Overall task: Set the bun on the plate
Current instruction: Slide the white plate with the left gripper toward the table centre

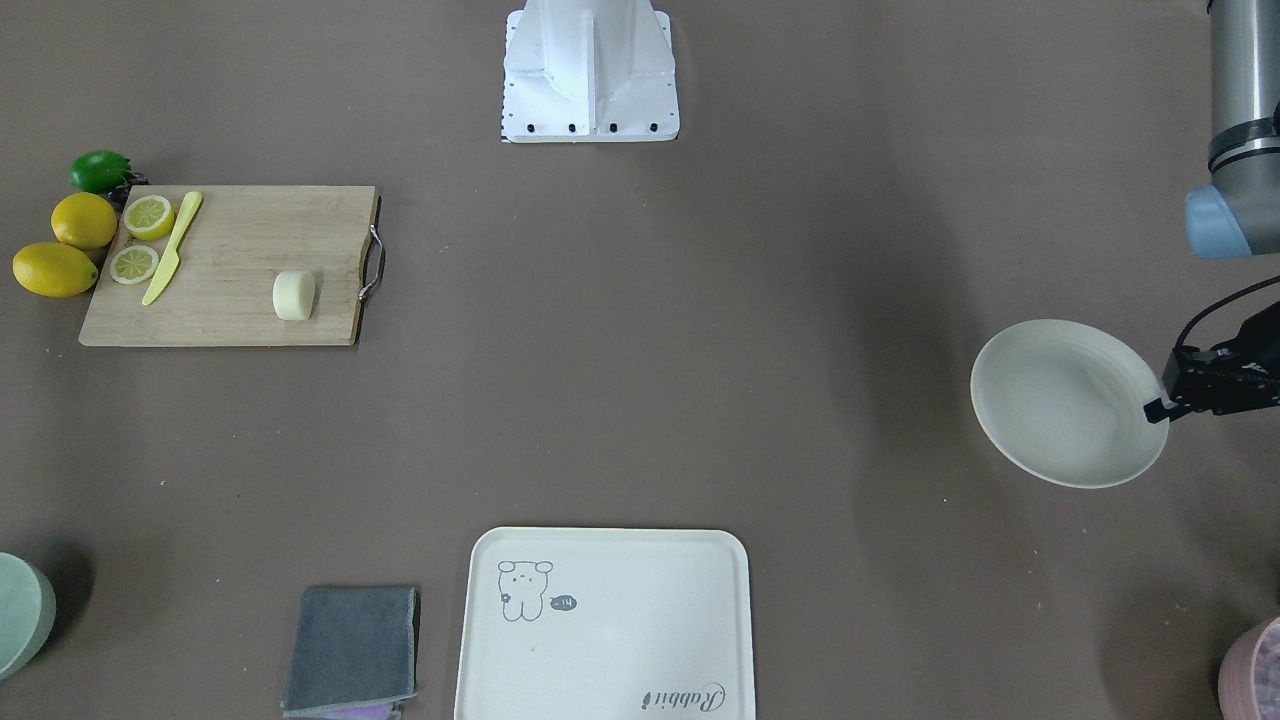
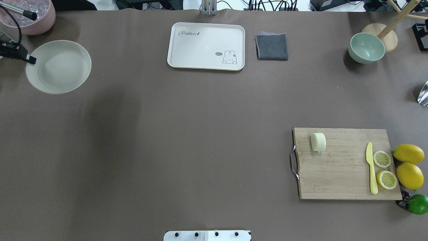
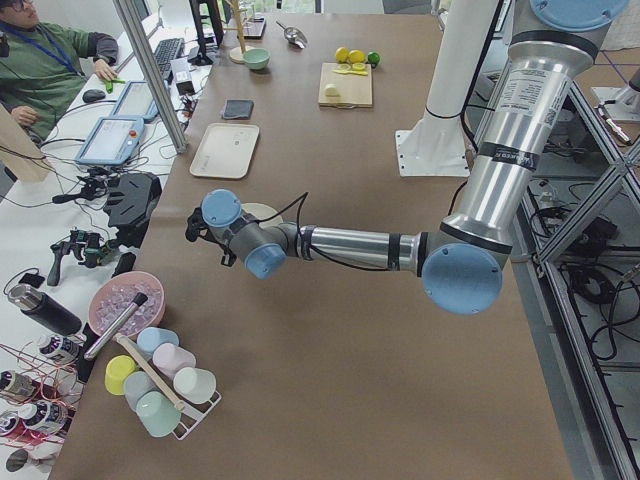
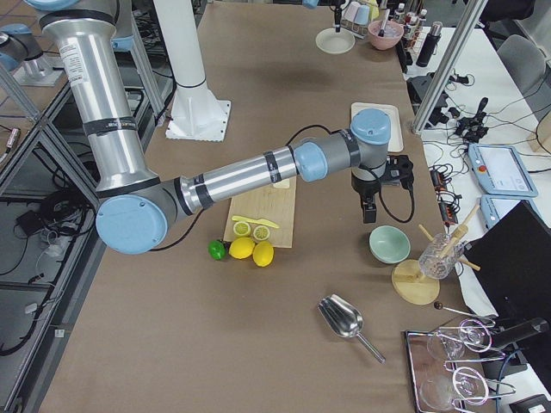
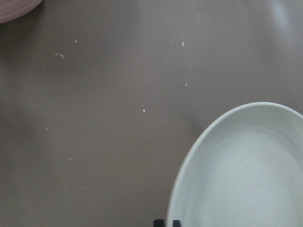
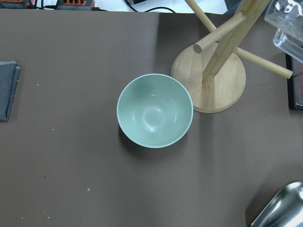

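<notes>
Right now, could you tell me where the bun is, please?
In the overhead view the bun lies on the wooden cutting board on the robot's right side, near its metal handle, apart from the yellow knife.

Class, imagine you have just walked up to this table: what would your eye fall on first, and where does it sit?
The bright yellow lemons and green lime beside the wooden cutting board, on the robot's right and nearer its base, stand out first; the pale bun lies on that board. At the far left of the table, the empty round plate draws the eye, with the left gripper at its rim.
</notes>
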Robot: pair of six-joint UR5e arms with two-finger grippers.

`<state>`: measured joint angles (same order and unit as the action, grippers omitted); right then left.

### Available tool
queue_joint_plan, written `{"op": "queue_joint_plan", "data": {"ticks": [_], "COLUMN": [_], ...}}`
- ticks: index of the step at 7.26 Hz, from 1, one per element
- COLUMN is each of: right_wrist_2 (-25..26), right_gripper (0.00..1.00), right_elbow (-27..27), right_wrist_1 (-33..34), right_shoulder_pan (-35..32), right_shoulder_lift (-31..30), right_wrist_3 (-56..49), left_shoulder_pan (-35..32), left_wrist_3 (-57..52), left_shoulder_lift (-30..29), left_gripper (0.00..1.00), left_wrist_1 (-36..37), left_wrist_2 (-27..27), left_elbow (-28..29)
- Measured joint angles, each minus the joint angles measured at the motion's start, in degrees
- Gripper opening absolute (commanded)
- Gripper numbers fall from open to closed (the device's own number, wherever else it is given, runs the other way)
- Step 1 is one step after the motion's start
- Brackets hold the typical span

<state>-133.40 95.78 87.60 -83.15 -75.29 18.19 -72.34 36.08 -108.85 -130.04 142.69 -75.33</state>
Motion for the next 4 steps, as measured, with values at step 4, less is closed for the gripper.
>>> {"op": "queue_joint_plan", "data": {"ticks": [4], "right_wrist_2": [-0.56], "right_gripper": [1.00], "right_elbow": [-0.48], "right_wrist_1": [-0.06], "right_shoulder_pan": [0.01], "right_shoulder_lift": [0.37], "right_wrist_3": [0.04], "left_shoulder_pan": [14.15], "left_wrist_3": [23.18], "left_shoulder_lift": [-10.82], "left_gripper": [0.00], "left_wrist_1": [-0.50], "left_wrist_2": [-8.92], "left_elbow": [-4.35]}}
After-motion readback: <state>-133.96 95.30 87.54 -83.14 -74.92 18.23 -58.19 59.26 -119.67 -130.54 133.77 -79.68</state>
